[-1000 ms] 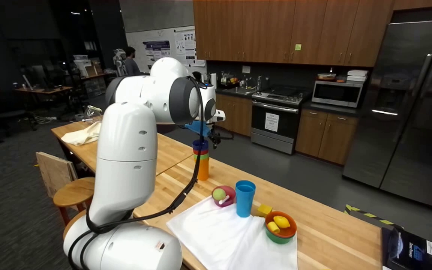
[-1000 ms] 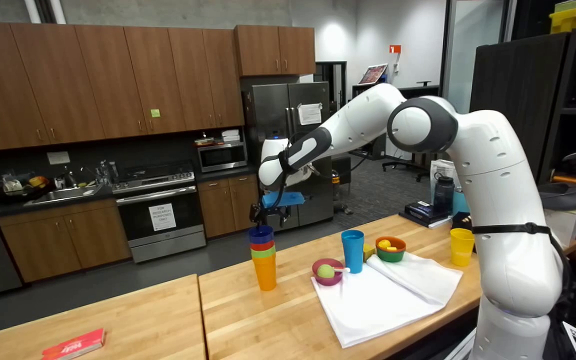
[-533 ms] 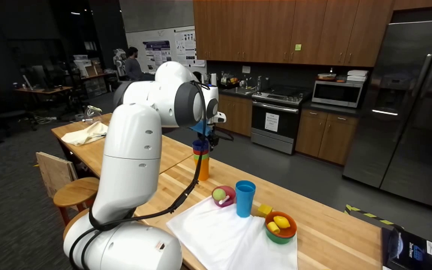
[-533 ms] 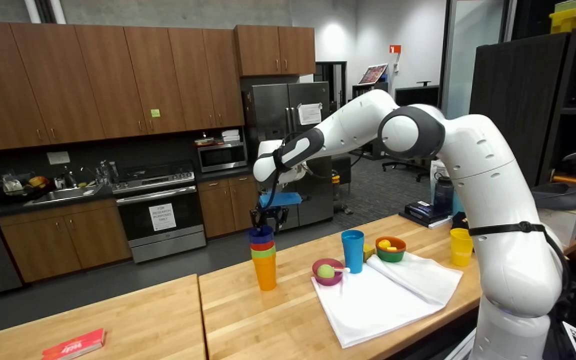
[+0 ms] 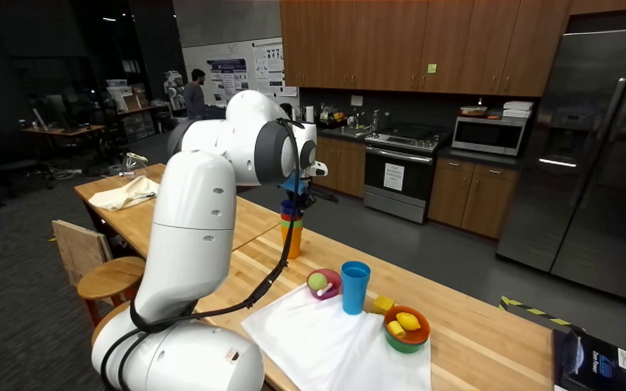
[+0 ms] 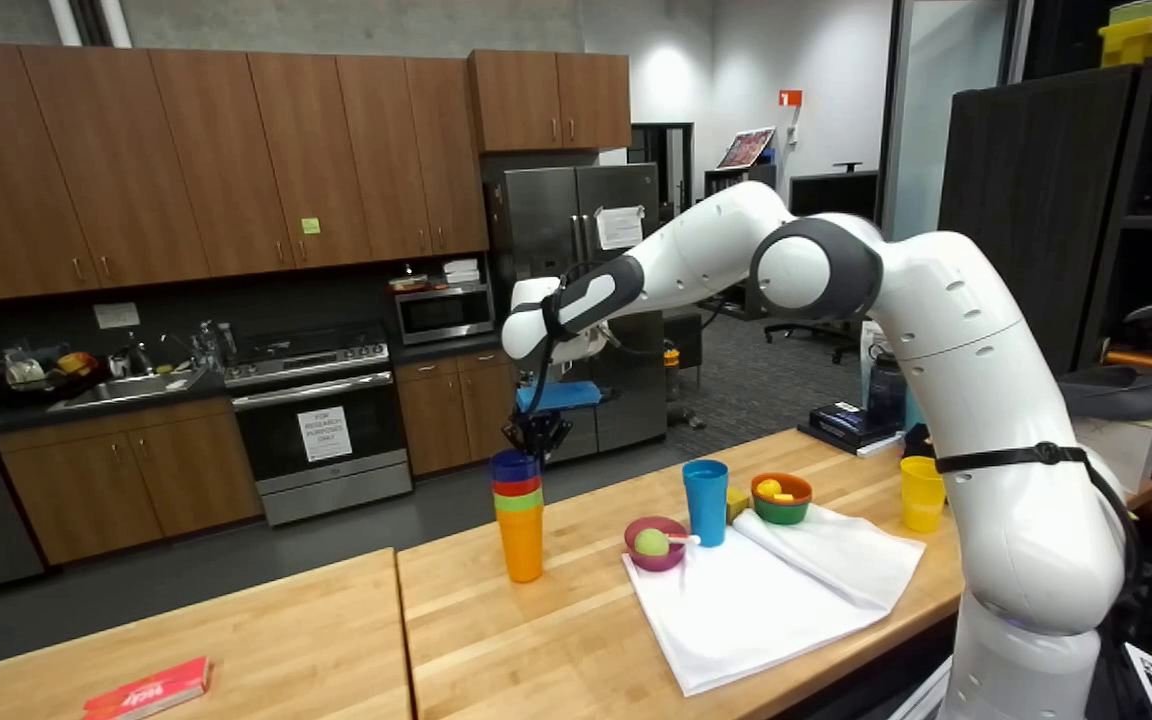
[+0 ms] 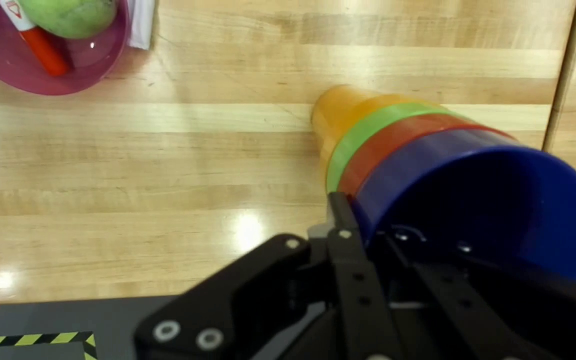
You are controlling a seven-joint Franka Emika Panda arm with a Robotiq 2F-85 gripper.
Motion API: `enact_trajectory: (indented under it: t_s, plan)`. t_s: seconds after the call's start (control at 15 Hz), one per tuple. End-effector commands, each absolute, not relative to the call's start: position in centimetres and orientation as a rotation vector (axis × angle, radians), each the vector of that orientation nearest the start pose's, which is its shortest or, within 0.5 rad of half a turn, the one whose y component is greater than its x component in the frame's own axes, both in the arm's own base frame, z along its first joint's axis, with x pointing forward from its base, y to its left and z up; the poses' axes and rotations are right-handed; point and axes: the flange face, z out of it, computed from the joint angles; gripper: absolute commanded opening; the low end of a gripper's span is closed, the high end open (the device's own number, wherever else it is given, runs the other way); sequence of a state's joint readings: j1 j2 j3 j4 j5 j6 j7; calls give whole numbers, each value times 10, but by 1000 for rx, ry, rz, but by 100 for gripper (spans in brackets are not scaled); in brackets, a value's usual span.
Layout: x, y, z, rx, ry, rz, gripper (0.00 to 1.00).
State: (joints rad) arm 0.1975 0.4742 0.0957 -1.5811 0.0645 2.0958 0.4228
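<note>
My gripper (image 7: 365, 220) is shut on the rim of the dark blue cup (image 7: 428, 160), one finger outside its wall and the other inside, as the wrist view shows. That cup tops a nested stack with a red cup (image 6: 516, 488), a light green cup (image 6: 519, 500) and, lowest, an orange cup (image 6: 522, 545). The stack stands near the table edge in both exterior views, below the blue plate on my wrist. I cannot tell whether its base rests flat on the wood. In the wrist view the inner fingertip is dark against the cup's inside.
Beside the stack are a magenta bowl (image 6: 641, 530) holding a green ball and a marker, a light blue cup (image 6: 706, 505), a yellow block (image 5: 383, 304) and nested orange and green bowls (image 5: 406, 345). A white cloth (image 6: 766, 610) and a yellow cup (image 6: 924, 495) lie toward the arm's base.
My gripper has come down onto the stack, and its jaws have gone from open to shut on the dark blue rim. The whole stack has shifted slightly, away from the magenta bowl.
</note>
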Motion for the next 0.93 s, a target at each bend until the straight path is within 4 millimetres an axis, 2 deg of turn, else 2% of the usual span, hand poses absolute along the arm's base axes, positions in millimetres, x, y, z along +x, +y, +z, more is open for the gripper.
enact_trajectory:
  t_s: [0.0, 0.4, 0.47, 0.53, 0.8, 0.87]
  plan:
    - [665, 195, 372, -3059, 233, 25, 1]
    - [666, 199, 375, -3085, 205, 56, 2]
    - [662, 201, 376, -3100, 212, 91, 32]
    - [662, 199, 371, -3069, 221, 52, 8]
    - [660, 201, 372, -3083, 211, 86, 31]
    - [660, 201, 372, -3083, 211, 86, 32]
